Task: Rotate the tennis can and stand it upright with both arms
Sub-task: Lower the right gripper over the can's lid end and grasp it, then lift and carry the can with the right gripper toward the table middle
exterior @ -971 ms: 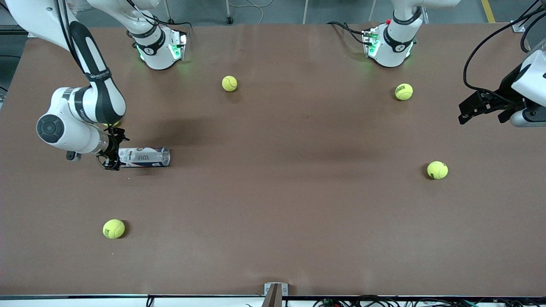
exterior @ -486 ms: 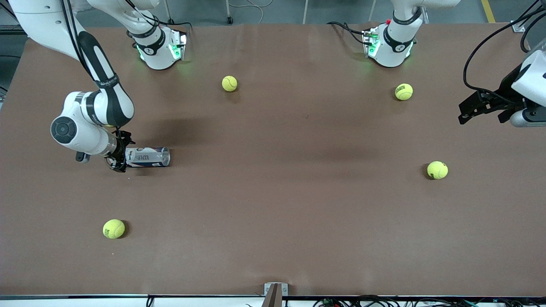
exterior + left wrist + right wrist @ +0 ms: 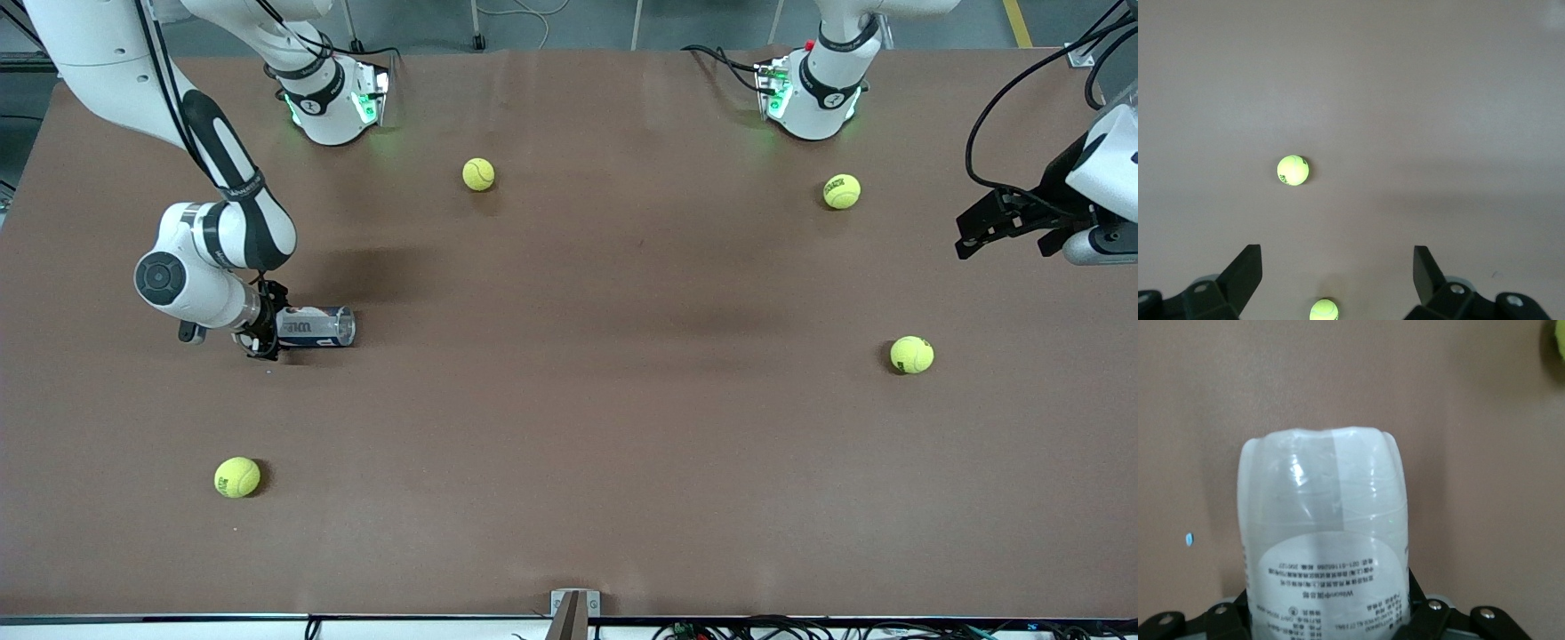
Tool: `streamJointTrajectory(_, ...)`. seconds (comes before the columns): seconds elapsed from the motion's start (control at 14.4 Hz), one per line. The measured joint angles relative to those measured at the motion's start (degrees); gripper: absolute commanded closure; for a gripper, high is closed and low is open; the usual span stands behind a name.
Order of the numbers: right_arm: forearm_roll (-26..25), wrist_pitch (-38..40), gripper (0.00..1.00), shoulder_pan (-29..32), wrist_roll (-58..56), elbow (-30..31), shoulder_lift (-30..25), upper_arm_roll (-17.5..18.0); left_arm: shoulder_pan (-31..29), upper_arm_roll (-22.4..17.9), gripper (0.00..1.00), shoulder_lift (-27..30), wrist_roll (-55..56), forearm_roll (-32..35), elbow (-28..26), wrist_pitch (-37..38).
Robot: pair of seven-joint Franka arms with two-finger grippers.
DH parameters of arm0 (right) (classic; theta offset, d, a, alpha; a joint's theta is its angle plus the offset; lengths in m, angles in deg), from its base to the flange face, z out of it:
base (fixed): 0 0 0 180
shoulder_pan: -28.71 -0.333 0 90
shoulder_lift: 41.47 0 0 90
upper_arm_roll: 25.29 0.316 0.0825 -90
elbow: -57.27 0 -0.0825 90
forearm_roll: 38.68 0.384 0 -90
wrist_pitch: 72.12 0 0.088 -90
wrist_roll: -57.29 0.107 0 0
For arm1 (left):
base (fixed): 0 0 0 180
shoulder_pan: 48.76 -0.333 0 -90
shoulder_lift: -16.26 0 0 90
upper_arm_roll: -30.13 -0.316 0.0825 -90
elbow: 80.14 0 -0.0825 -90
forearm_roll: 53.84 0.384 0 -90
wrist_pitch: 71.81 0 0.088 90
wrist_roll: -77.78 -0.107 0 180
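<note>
The tennis can (image 3: pixel 316 325) lies on its side on the brown table (image 3: pixel 569 427) toward the right arm's end; it is a clear tube with a white and navy label. My right gripper (image 3: pixel 267 330) comes down from above at the can's end away from the table's middle. Its fingers are closing on both sides of the can (image 3: pixel 1325 540), but the right gripper (image 3: pixel 1328 613) is not yet shut on it. My left gripper (image 3: pixel 978 228) waits open in the air over the left arm's end of the table. Nothing is between its fingers (image 3: pixel 1245 273).
Tennis balls lie loose on the table: one (image 3: pixel 478 174) near the right arm's base, one (image 3: pixel 841 191) near the left arm's base, one (image 3: pixel 912 355) below the left gripper, one (image 3: pixel 237 477) nearer the front camera than the can. Another ball (image 3: pixel 1559 340) lies close to the can.
The right arm has slid toward the table's middle, bringing its jaws farther over the can's end, and the jaws have begun to close on the can. The can and the left arm have not moved.
</note>
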Motion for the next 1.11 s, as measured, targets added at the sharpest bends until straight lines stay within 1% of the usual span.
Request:
streamJointTrajectory(0.28,0.02,0.29,0.24,-1.89,1.12,-0.17,-0.01,0.17,0.0,0.0,0.0,0.0,0.0,0.0,0.0,0.0)
streamJointTrajectory(0.35,0.03,0.32,0.24,-2.78,2.63,-0.24,-0.01,0.61,0.0,0.0,0.0,0.0,0.0,0.0,0.0,0.0)
streamJointTrajectory(0.49,0.03,0.32,0.24,-5.88,7.14,-0.8,0.0,2.69,0.0,0.0,0.0,0.0,0.0,0.0,0.0,0.0)
streamJointTrajectory(0.62,0.05,0.26,0.24,-11.71,13.81,-2.46,-0.01,4.22,0.0,0.0,0.0,-0.01,0.0,0.0,-0.01,0.0)
streamJointTrajectory(0.76,0.09,1.0,0.24,-18.81,20.46,-5.19,0.0,4.65,0.0,-0.01,0.0,-0.01,0.0,0.0,-0.01,0.0)
streamJointTrajectory(0.9,1.04,3.4,0.24,-25.04,26.1,-8.61,0.6,4.95,0.0,-0.01,0.0,-0.01,0.0,0.0,-0.01,0.0)
streamJointTrajectory(1.11,4.76,4.8,0.24,-32.55,30.85,-16.86,4.94,5.48,0.0,-0.01,0.0,-0.01,0.0,0.0,-0.01,0.0)
